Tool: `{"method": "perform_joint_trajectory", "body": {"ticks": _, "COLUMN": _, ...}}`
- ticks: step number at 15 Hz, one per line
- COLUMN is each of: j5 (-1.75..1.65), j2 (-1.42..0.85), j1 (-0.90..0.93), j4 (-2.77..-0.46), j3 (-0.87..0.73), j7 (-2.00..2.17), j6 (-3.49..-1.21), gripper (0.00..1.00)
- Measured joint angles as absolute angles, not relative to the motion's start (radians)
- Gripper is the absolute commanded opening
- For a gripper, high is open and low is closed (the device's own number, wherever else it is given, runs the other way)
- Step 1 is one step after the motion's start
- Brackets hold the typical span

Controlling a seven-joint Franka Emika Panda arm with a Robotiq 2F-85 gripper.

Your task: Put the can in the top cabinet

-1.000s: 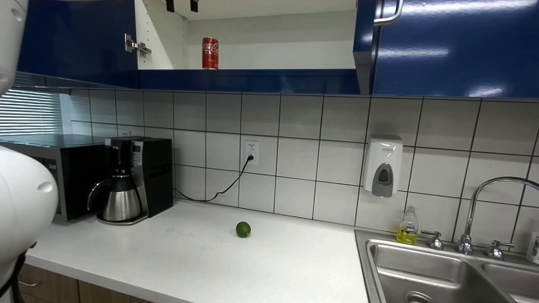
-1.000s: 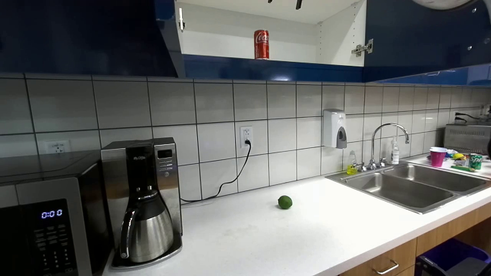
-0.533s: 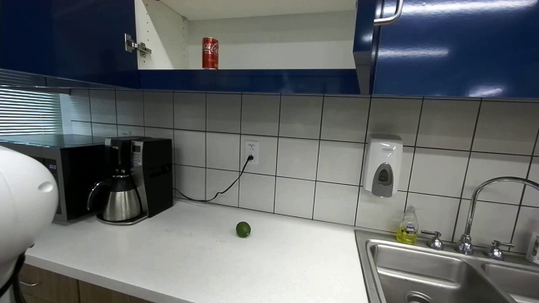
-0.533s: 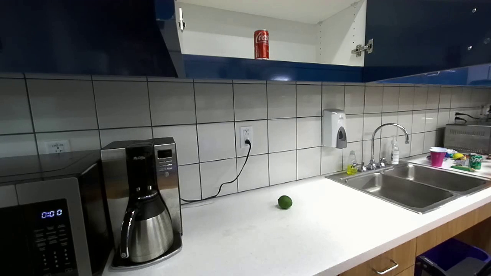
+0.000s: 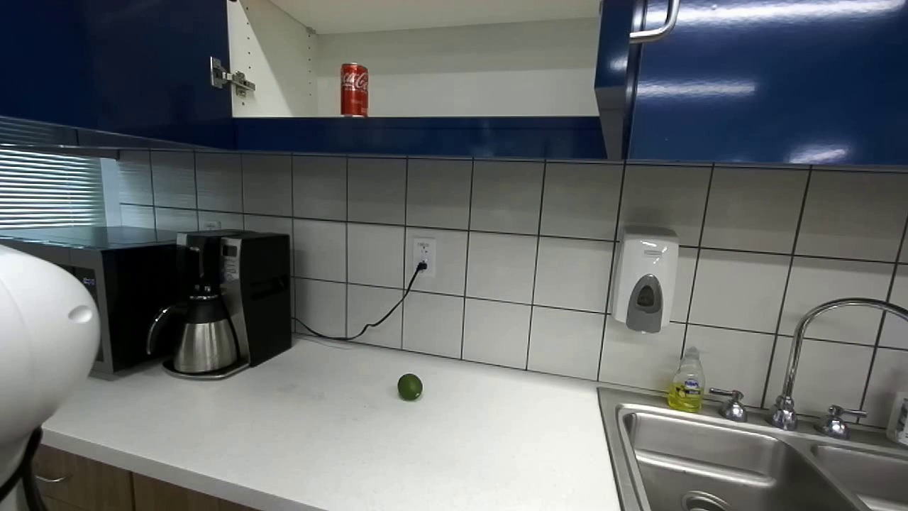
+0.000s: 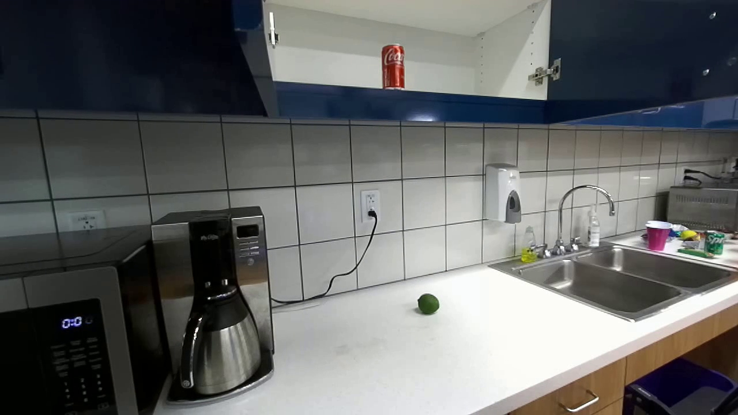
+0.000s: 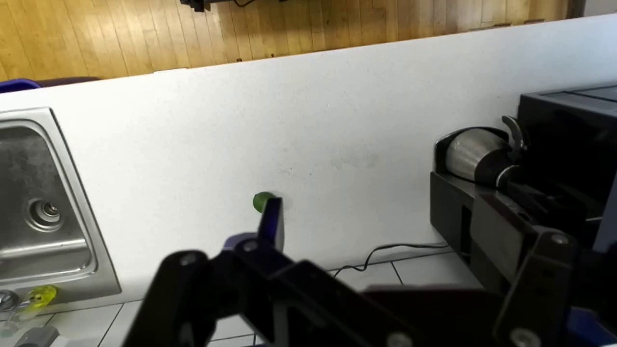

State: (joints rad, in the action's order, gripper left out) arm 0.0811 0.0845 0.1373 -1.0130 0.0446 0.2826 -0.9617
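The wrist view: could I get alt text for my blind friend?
A black pincer, wide open, juts in from the bottom edge, partly hiding a small round green fruit on a white countertop. Part of a grey steel sink shows at left, a boxy black coffee maker with a silvery metal carafe at right.

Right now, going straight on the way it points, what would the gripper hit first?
Likely the white countertop, seen past its open fingers in the wrist view, though depth is unclear.
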Motion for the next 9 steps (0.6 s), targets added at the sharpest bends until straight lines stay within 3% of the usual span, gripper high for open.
{"method": "perform_joint_trajectory", "body": {"ticks": 9, "j5": 0.082, "j2": 0.33, "j1": 0.134, "j4": -1.489, "j3": 0.035, "j7": 0.233, "j6": -1.116, "gripper": 1.0}}
